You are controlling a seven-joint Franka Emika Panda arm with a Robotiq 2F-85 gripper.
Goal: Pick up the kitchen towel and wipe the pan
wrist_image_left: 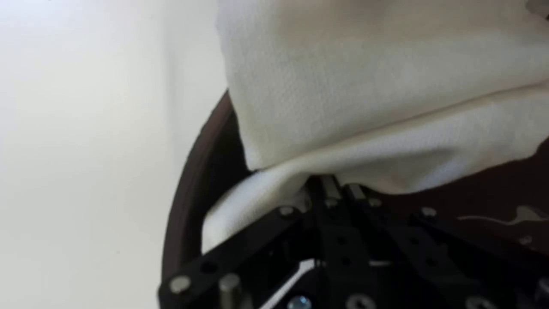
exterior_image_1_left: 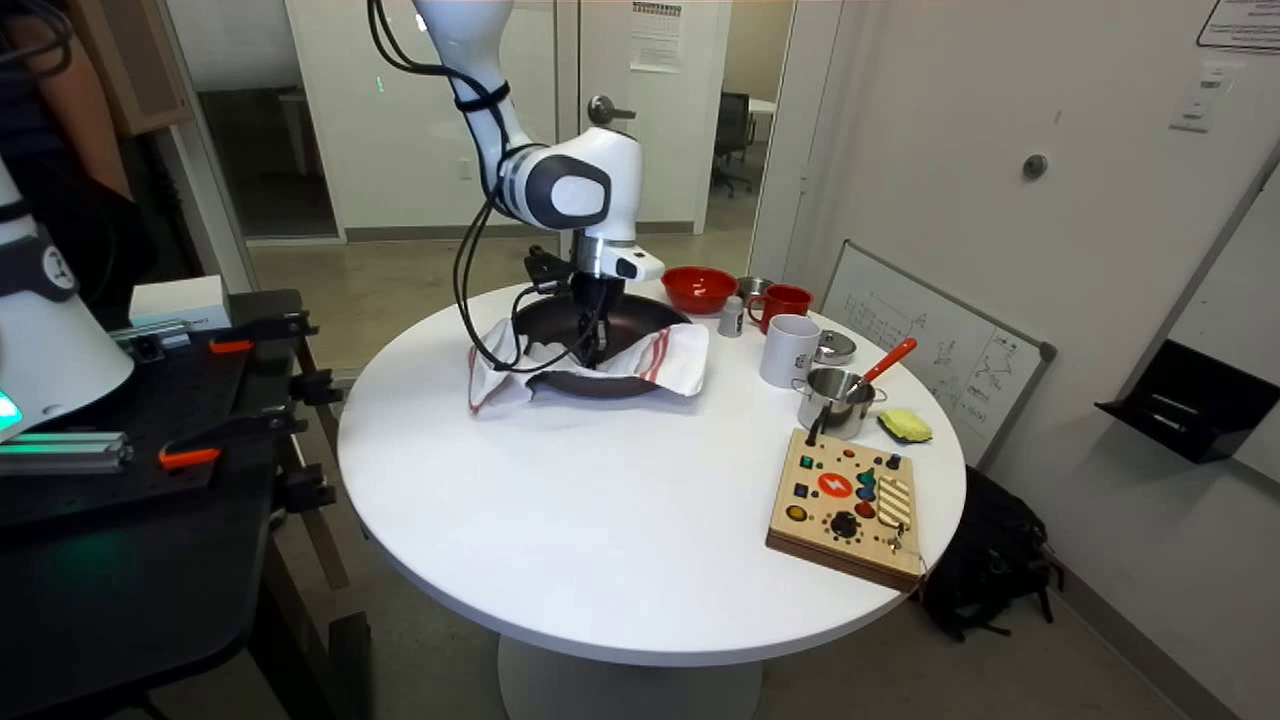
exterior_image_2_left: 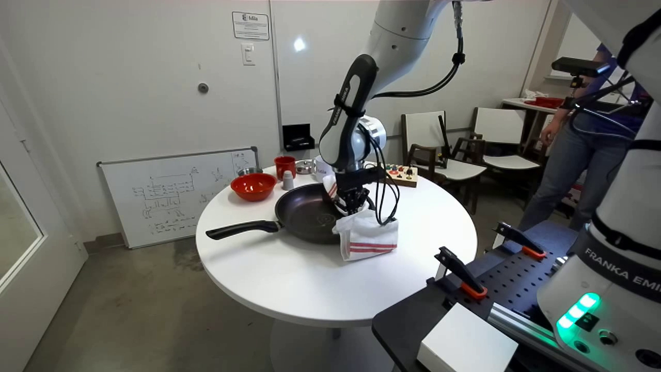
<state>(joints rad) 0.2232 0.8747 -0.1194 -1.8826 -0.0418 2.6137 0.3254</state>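
Two towel (exterior_image_1_left: 684, 360) ends over pan (exterior_image_1_left: 645, 318) rim, wide tabletop (exterior_image_1_left: 580, 510) alongside

Counting, in an exterior view, one pan (exterior_image_1_left: 645, 322), one kitchen towel (exterior_image_1_left: 672, 362), one tool (exterior_image_1_left: 592, 354) near 12 o'clock on the round bench (exterior_image_1_left: 560, 520); one red bowl (exterior_image_1_left: 699, 290), one shaker (exterior_image_1_left: 731, 318), one steel vessel (exterior_image_1_left: 752, 287), two mugs (exterior_image_1_left: 789, 351) from 12 to 1; one lid (exterior_image_1_left: 835, 346), one pot (exterior_image_1_left: 836, 416), one red-handled utensil (exterior_image_1_left: 889, 359) near 2; one sponge (exterior_image_1_left: 907, 424) near 3; one wooden board (exterior_image_1_left: 820, 505) near 4; two clamps (exterior_image_1_left: 190, 457) on the black bench (exterior_image_1_left: 130, 580) toward 9 o'clock
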